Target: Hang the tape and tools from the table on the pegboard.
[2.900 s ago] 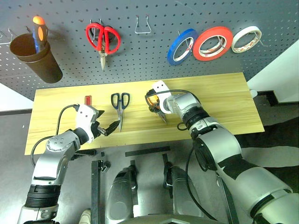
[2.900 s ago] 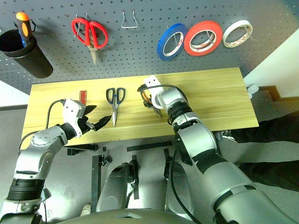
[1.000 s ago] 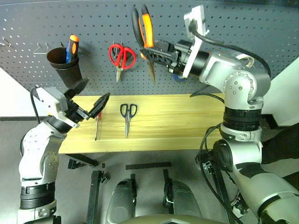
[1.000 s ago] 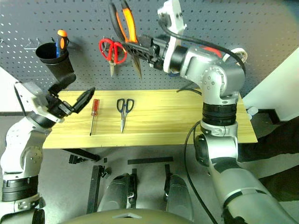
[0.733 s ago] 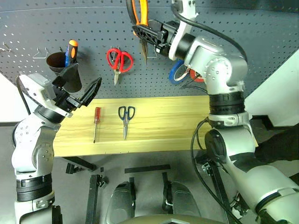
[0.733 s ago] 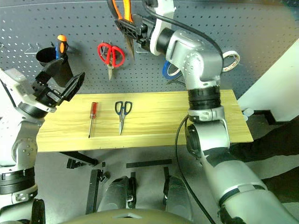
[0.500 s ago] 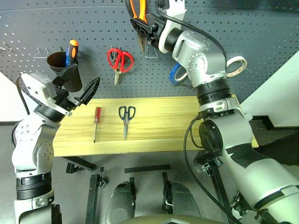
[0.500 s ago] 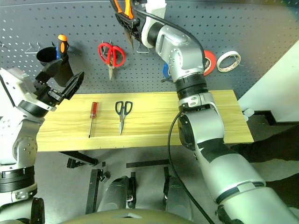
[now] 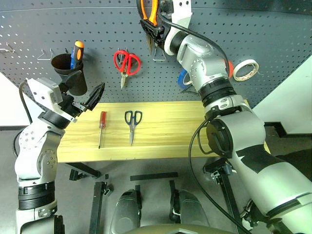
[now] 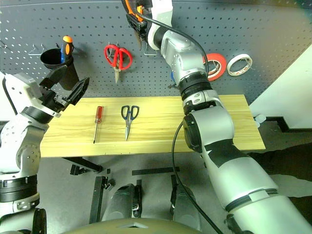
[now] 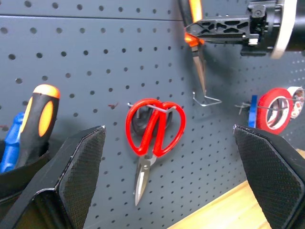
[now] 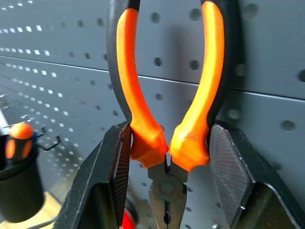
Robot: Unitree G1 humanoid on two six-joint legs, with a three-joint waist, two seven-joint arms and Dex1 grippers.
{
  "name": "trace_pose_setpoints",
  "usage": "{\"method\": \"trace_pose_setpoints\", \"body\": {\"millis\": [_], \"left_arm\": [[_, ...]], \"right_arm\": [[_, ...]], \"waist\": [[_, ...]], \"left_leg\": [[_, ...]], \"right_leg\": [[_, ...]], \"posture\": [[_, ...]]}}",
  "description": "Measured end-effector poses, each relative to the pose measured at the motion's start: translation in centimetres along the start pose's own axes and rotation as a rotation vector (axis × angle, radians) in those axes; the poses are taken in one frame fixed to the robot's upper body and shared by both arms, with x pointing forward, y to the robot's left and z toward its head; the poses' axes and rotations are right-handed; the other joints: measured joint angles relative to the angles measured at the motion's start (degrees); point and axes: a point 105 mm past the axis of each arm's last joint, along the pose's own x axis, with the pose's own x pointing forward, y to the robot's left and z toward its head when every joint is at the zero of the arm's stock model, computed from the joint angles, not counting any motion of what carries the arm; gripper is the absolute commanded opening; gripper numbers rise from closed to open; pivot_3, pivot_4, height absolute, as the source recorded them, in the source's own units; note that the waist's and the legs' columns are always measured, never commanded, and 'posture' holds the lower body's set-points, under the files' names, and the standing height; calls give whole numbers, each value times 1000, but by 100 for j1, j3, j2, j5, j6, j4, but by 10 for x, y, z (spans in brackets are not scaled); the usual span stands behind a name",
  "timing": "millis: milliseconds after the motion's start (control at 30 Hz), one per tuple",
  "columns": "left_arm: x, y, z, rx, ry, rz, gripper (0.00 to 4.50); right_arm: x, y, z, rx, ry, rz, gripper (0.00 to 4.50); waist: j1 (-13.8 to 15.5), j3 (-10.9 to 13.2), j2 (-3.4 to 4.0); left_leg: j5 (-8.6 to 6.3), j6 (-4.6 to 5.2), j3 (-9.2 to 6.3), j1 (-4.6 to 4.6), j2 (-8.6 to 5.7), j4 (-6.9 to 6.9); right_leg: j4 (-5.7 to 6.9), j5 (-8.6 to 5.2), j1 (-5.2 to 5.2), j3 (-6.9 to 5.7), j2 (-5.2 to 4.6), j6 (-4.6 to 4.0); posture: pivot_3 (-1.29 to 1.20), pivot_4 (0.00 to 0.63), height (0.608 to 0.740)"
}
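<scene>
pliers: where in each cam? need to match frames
Left eye view: pliers top centre, in right gripper.
Right eye view: top, left of centre.
Left wrist view: nose over wire hook.
Right wrist view: clamped between fingers.
Landmark: orange-and-black screwdriver in cup.

A dull grey floor (image 9: 161, 168) runs under the front of the scene, crossed by black metal bars (image 9: 153, 175) and 1 upright black strut (image 9: 99, 204). White wall panels stand at both sides: 1 low on the left (image 9: 7, 105), 1 slanting on the right (image 9: 287, 95). Lighting is even and soft.
</scene>
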Motion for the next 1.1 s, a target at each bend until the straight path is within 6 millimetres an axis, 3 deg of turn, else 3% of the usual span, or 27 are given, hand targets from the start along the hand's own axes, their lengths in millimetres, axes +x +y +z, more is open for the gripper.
{"method": "trace_pose_setpoints", "body": {"millis": [167, 567, 800, 967, 1100], "left_arm": [[4, 0, 3, -1, -15, 7, 4500], [6, 5, -5, 11, 16, 24, 4500], [10, 4, -8, 31, 35, 21, 4500], [9, 4, -9, 34, 41, 25, 4500], [8, 5, -15, 29, 70, 45, 4500]], "right_arm": [[-2, -7, -5, -44, -4, -53, 2063], [-11, -20, -39, -54, 74, -114, 2063], [-14, -16, -59, -45, 138, -111, 4318], [-14, -17, -53, -39, 130, -109, 4460], [-18, -21, -25, -41, 51, -88, 4460]], "waist": [[-6, 0, 0], [-16, 0, 0], [-23, 0, 1], [-17, 0, 1], [-8, 0, 1]], "left_leg": [[0, 0, -1, 11, 0, 0], [0, 0, -1, 26, 0, 0], [0, 0, -1, 28, 0, -2], [6, -3, -2, 34, 0, -1], [7, -2, -3, 34, 0, -1]], "right_leg": [[-1, 0, 11, -1, 0, 0], [1, 0, 22, 0, 0, 0], [0, 0, 23, 0, 1, 0], [4, 3, 28, 1, 1, -5], [4, 3, 29, 1, 1, -5]], "posture": [[158, 105, 740], [149, 107, 740], [152, 106, 740], [159, 104, 740], [162, 103, 740]]}}
